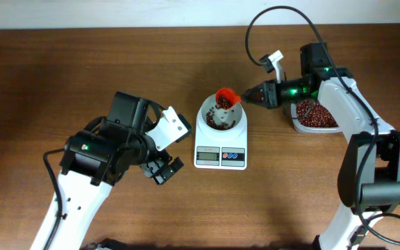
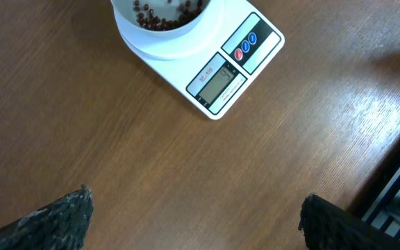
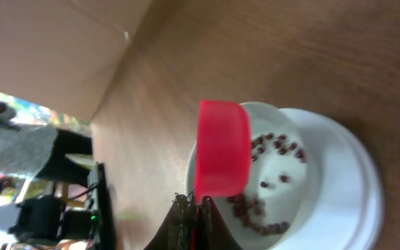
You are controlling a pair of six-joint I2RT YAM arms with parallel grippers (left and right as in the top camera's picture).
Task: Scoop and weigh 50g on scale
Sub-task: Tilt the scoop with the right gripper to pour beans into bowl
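Observation:
The white scale [image 1: 221,151] sits mid-table with its round bowl [image 1: 221,119] holding some red-brown beans [image 1: 221,118]. My right gripper [image 1: 245,97] is shut on the handle of a red scoop [image 1: 225,96], which is tipped on its side over the bowl's back rim; in the right wrist view the scoop [image 3: 221,149] hangs above the bowl [image 3: 283,173] with scattered beans [image 3: 255,208]. My left gripper [image 1: 160,169] stands open over bare table left of the scale, nothing between its fingers [image 2: 54,221]. The left wrist view shows the scale [image 2: 221,76] and its display ahead.
A clear tub of red-brown beans [image 1: 316,114] stands right of the scale, under my right arm. A black cable [image 1: 283,14] loops above the right arm. The table's back edge runs along the top of the overhead view.

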